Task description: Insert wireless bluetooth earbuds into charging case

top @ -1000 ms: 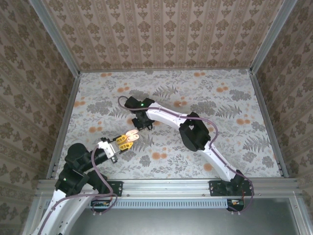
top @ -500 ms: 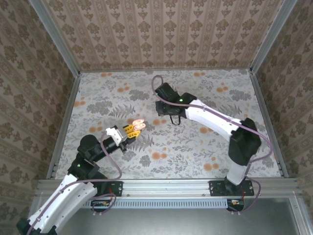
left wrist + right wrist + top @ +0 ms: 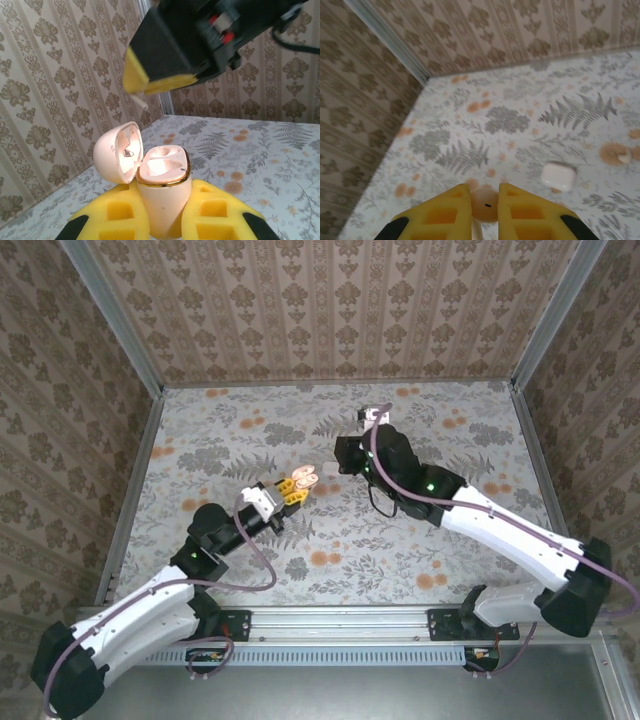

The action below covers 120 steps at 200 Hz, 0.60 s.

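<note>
Mid-air, left tool [image 3: 293, 489] clamps the charging case [image 3: 161, 172]; right tool [image 3: 484, 194], angled down, pinches earbud [image 3: 484, 206].

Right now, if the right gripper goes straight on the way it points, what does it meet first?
The right gripper would probably meet the table first, at the fern print ahead. The small white box lies right of that line, though depth is unclear.

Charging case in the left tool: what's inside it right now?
The open charging case shows hollow sockets with nothing sticking up out of them. Their bottoms are hidden behind its front rim.
</note>
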{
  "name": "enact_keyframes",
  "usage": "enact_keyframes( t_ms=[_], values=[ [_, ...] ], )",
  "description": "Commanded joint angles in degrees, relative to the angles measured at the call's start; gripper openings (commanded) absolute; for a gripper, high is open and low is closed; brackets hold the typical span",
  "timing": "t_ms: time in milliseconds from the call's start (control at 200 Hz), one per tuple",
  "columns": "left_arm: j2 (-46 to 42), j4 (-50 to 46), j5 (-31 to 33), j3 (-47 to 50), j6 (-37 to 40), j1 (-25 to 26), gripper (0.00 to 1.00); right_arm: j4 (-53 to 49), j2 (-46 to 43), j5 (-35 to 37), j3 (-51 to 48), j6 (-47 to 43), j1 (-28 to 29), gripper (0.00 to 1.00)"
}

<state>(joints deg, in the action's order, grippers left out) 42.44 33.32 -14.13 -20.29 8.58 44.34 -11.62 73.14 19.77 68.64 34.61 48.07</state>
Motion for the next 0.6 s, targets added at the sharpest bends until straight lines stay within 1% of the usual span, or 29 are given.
enact_keyframes(
  t_ms=[0,155,370,595],
  values=[
    [2.02,8.52,3.5,-2.76,0.61,1.28,0.0,8.95,-3.36,5.11,-2.9,1.49,2.17,0.13],
    [5.03,12.69,6.26,-3.42,0.54,2.76,0.0,13.37,-5.07,5.94,-4.49,2.97,4.96,0.13],
    [7.42,16.31,8.89,-4.01,-1.25,3.14,0.0,17.96,-4.12,5.14,-4.9,5.04,8.49,0.13],
    [7.68,17.04,9.97,-4.05,-1.98,3.74,0.0,19.6,-1.23,4.55,-3.78,4.96,9.58,0.13]
  ],
)
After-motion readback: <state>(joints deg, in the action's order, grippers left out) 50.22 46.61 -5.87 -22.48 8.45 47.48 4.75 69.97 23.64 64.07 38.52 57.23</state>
